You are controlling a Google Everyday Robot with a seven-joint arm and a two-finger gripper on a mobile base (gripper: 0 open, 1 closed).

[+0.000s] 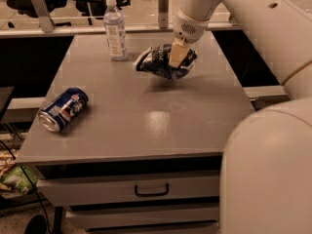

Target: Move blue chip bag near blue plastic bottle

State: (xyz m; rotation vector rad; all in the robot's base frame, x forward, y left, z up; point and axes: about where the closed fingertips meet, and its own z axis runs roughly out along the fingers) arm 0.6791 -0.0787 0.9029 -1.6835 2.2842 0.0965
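The blue chip bag [158, 62] is a crinkled dark navy foil bag with white lettering. It hangs above the grey table [146, 116], held off the surface. My gripper [177, 56] is shut on the bag's right part, reaching down from the white arm at the upper right. The blue plastic bottle [115, 29] is a clear water bottle with a white cap and pale label. It stands upright at the table's far left-centre, a short way left of the bag.
A blue soda can [63, 108] lies on its side near the table's left edge. The table has a drawer with a handle [151, 190] below its front. My arm's large white body [268, 169] fills the lower right. Chairs and posts stand behind the table.
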